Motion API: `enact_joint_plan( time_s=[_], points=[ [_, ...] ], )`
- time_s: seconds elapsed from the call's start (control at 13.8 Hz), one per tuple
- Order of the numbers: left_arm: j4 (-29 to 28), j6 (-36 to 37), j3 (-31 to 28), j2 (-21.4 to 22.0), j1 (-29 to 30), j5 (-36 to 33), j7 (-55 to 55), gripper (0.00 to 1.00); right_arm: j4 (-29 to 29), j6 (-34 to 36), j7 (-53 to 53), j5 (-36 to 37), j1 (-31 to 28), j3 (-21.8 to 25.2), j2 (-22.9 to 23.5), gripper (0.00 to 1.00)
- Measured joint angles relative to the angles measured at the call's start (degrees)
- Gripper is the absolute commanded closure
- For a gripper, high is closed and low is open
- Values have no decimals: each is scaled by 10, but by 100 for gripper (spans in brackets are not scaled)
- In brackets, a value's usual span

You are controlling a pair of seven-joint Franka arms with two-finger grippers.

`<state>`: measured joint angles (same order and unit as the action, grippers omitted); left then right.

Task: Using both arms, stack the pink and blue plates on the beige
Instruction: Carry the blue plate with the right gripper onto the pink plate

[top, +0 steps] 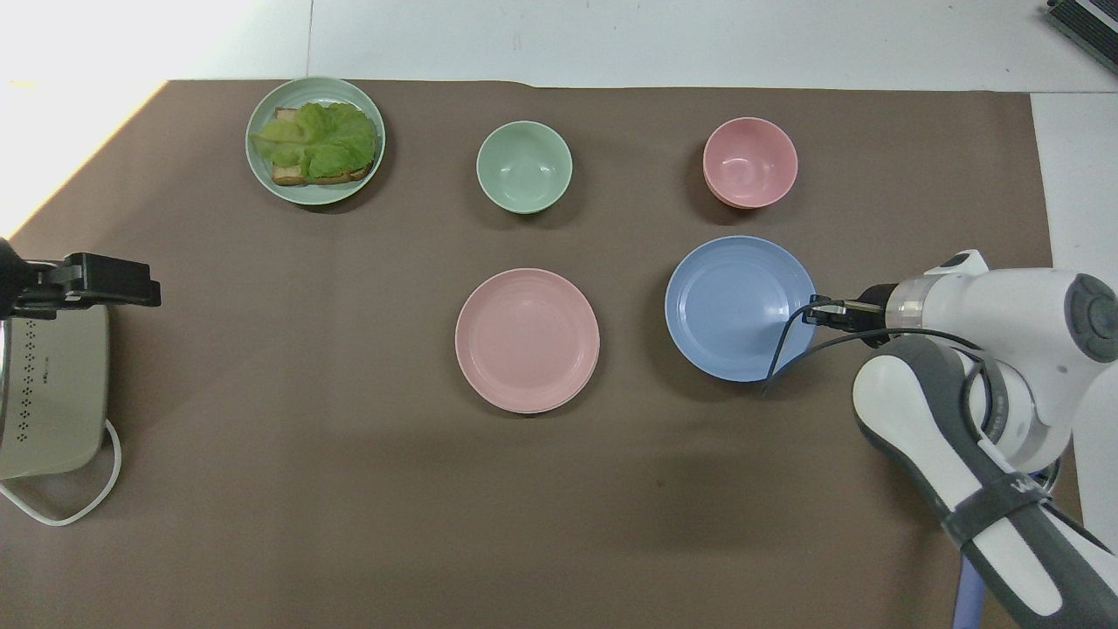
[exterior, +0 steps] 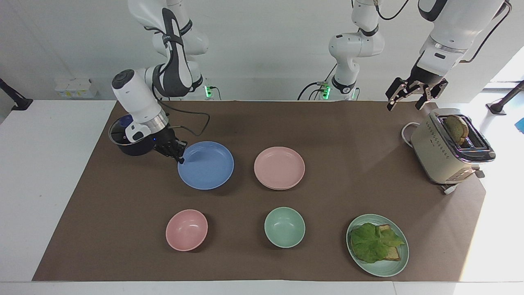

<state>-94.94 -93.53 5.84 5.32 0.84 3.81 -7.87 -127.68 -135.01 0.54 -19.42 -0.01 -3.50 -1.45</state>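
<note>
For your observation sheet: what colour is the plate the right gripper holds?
Medium blue plate, clearest in the overhead view.

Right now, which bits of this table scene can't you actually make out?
- Under the pink plate: both views show only a thin rim of something below; the plate covers the rest.
- Dark pot: the right arm covers part of it in both views; its contents are unseen.
- Toaster: the overhead view's edge cuts it off.
- Right hand on the blue plate: any finger beneath the rim is hidden by the plate.
</note>
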Motion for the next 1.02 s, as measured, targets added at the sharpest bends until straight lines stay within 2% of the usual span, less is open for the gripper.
enact_joint_plan(
  time_s=[0.15, 0.44, 0.58, 0.73, 1.02],
  points=[
    [24, 0, -2, -15, 0, 0, 0, 0, 0, 11, 20, -2, 31, -1, -20, 100],
    [51, 0, -3, -25, 0, 0, 0, 0, 25, 4, 176, 0, 141, -5, -10, 100],
    [53, 0, -5, -25, 1, 0, 0, 0, 50, -3, 222, 13, 178, -6, 16, 100],
    [53, 0, -8, -25, 2, 0, 0, 0, 70, -40, 254, 23, 207, -5, 58, 100],
    [53, 0, -9, -25, 2, 0, 0, 0, 85, -59, 267, 57, 240, -5, 110, 100]
  ],
)
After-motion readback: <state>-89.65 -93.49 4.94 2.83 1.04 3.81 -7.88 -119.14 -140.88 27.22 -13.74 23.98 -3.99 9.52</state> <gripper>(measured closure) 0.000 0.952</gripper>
